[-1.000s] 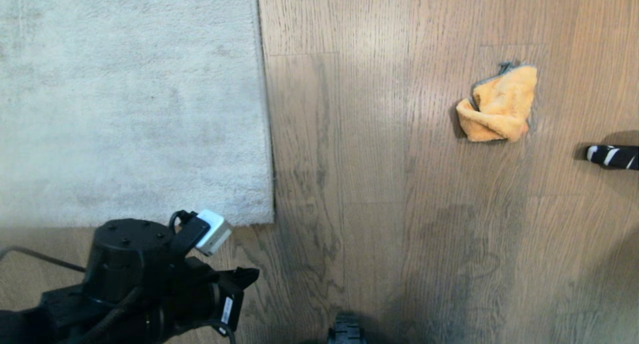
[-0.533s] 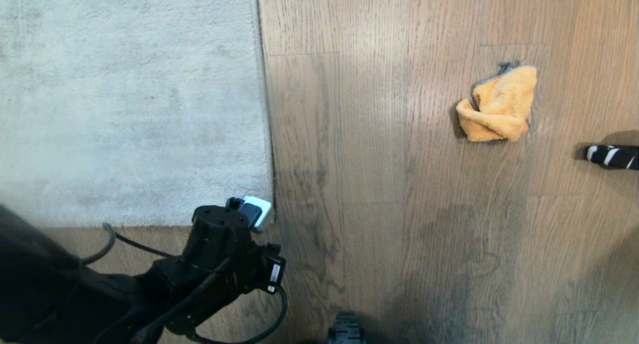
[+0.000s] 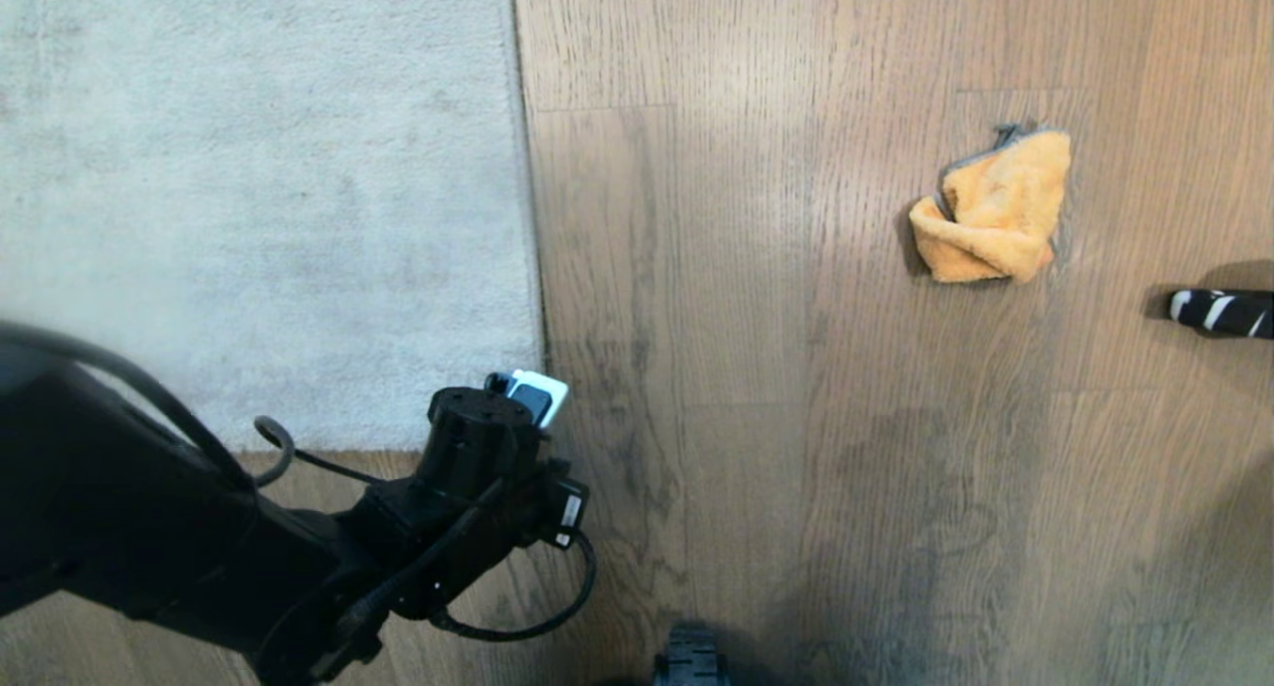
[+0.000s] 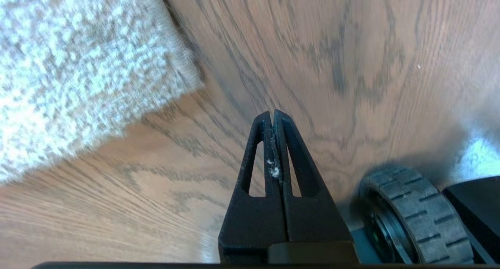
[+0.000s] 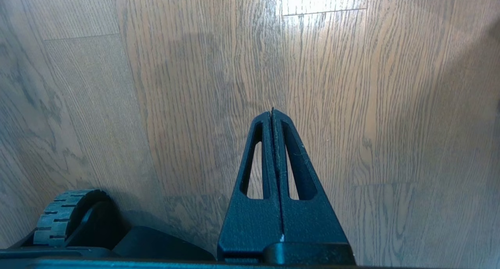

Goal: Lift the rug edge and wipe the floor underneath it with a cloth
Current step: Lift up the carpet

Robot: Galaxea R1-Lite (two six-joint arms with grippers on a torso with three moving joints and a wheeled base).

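The pale grey rug (image 3: 259,198) fills the upper left, its right rug edge (image 3: 532,268) lying flat on the brown plank floor (image 3: 746,367). My left arm's wrist (image 3: 488,447) hangs over the rug's near right corner and hides its fingers there. In the left wrist view the left gripper (image 4: 272,113) is shut and empty over bare floor (image 4: 332,66), a short way off the rug corner (image 4: 172,89). The orange cloth (image 3: 995,208) lies crumpled far to the right, untouched. The right gripper (image 5: 272,112) is shut, parked above bare floor (image 5: 195,85).
A black object with white stripes (image 3: 1219,311) lies at the right border, just beyond the cloth. Part of my base (image 3: 690,666) shows at the bottom middle. Base wheels (image 4: 406,214) (image 5: 66,214) sit close to both grippers.
My left arm has lowered its gripper, bringing its wrist from the lower left to above the rug's near corner. Rug and cloth have not moved.
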